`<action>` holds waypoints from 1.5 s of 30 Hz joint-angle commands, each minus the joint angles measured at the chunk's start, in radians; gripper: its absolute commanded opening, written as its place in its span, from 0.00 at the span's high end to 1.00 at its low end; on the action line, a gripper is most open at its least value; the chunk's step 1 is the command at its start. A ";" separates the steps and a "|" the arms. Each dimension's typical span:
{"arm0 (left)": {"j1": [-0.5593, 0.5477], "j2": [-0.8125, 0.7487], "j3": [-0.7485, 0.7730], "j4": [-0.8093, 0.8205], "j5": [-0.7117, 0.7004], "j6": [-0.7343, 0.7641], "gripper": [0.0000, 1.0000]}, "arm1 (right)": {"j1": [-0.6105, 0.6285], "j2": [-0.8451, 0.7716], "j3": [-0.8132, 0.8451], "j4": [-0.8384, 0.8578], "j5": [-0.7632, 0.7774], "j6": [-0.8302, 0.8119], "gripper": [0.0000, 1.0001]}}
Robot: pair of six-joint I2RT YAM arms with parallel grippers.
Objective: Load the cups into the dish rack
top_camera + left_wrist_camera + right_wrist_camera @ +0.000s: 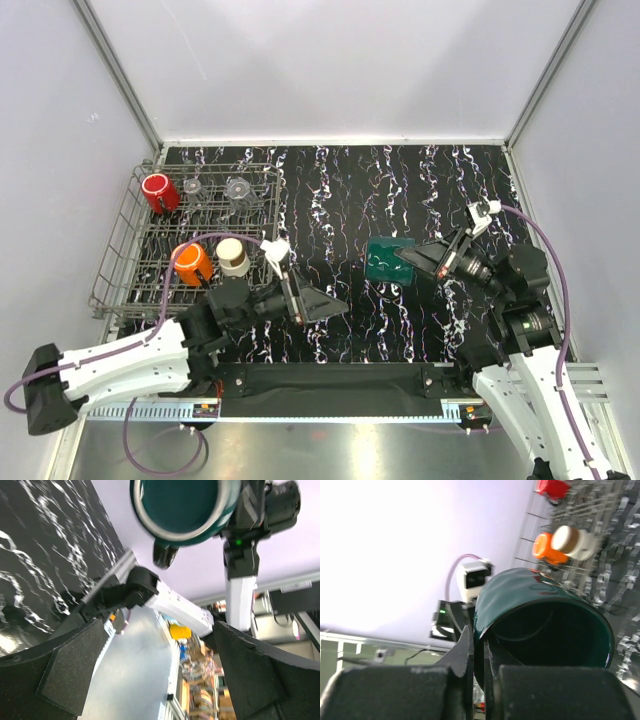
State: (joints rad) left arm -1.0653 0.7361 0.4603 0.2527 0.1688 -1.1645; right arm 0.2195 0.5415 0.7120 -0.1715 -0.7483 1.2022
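over table [340, 200], right gripper [411, 262] holds green cup [386, 258] sideways.

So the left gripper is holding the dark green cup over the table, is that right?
Not quite: it's the right gripper holding the dark green cup over the table, pinching its rim. The left gripper is open and empty. The top external view shows it.
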 commanded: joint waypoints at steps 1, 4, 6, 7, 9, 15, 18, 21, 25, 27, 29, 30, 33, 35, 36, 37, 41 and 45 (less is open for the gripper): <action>-0.057 0.052 0.037 0.169 -0.006 0.023 0.01 | 0.000 -0.008 -0.016 0.263 -0.046 0.166 1.00; -0.116 0.074 0.081 0.126 -0.090 0.090 0.01 | 0.000 -0.014 -0.008 0.267 -0.048 0.203 1.00; -0.156 0.074 0.104 0.103 -0.126 0.142 0.01 | 0.000 -0.018 0.003 0.265 -0.055 0.218 1.00; -0.165 0.078 0.107 0.103 -0.138 0.158 0.01 | 0.000 -0.021 0.007 0.265 -0.057 0.227 1.00; -0.177 0.095 0.116 0.120 -0.140 0.189 0.01 | -0.002 -0.031 0.021 0.267 -0.065 0.249 1.00; -0.237 0.152 0.126 0.256 -0.152 0.282 0.01 | 0.001 -0.048 0.024 0.346 -0.094 0.333 1.00; -0.301 0.164 0.127 0.315 -0.238 0.401 0.01 | 0.001 -0.057 0.018 0.377 -0.094 0.373 1.00; -0.328 0.193 0.156 0.292 -0.296 0.474 0.01 | 0.001 -0.061 0.027 0.391 -0.092 0.396 1.00; -0.334 0.235 0.167 0.353 -0.282 0.505 0.01 | 0.001 -0.060 0.046 0.397 -0.102 0.404 1.00; -0.338 0.247 0.163 0.422 -0.284 0.512 0.01 | 0.001 -0.058 0.046 0.399 -0.105 0.407 1.00; -0.343 0.269 0.170 0.442 -0.291 0.531 0.01 | 0.001 -0.066 0.040 0.406 -0.103 0.416 1.00; -0.346 0.278 0.187 0.448 -0.299 0.532 0.01 | 0.001 -0.067 0.040 0.406 -0.102 0.418 1.00; -0.351 0.310 0.215 0.471 -0.328 0.543 0.01 | 0.001 -0.072 0.038 0.405 -0.106 0.419 1.00; -0.352 0.333 0.224 0.514 -0.345 0.546 0.03 | 0.000 -0.078 0.035 0.405 -0.106 0.419 1.00; -0.352 0.339 0.222 0.536 -0.350 0.543 0.04 | 0.001 -0.080 0.030 0.405 -0.106 0.421 1.00; -0.352 0.348 0.221 0.559 -0.353 0.539 0.05 | 0.001 -0.087 0.024 0.403 -0.106 0.422 1.00; -0.352 0.388 0.256 0.580 -0.351 0.526 0.15 | 0.001 -0.094 0.011 0.403 -0.106 0.421 1.00; -0.352 0.416 0.282 0.571 -0.362 0.505 0.30 | 0.001 -0.101 0.004 0.403 -0.103 0.416 1.00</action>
State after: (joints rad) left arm -1.4124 1.1454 0.6949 0.7231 -0.1398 -0.6659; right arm 0.2195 0.4561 0.6991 0.1375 -0.8562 1.5982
